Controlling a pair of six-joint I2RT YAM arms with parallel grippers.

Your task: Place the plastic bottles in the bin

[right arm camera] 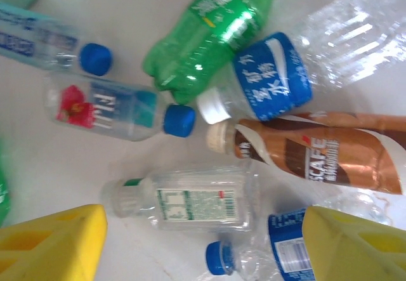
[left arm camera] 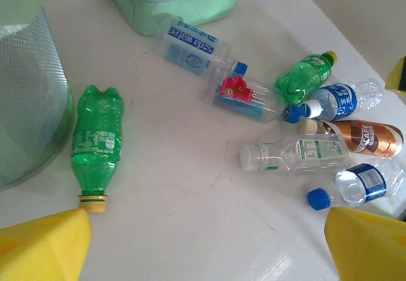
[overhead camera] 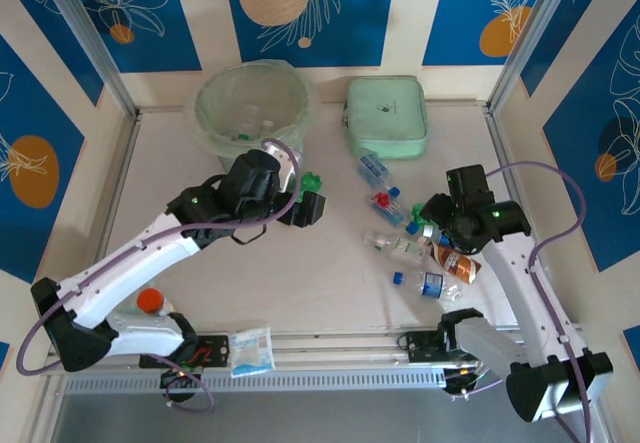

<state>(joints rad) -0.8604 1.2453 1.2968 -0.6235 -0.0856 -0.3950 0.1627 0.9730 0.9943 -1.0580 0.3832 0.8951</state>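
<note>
With bare table open at centre, the left hand gapes empty above a green bottle lying alongside the bin, cap toward the hand, while the right hand, open and empty, hovers over bottles strewn crosswise near the table's right edge.

The surface is white and flat. Walls stand along its far, left and right edges. They are blue with white leaf drawings, orange and tan circles, and cream stripes. Shiny metal posts rise at the far corners. A metal rail runs along the near edge. The light is bright.
</note>
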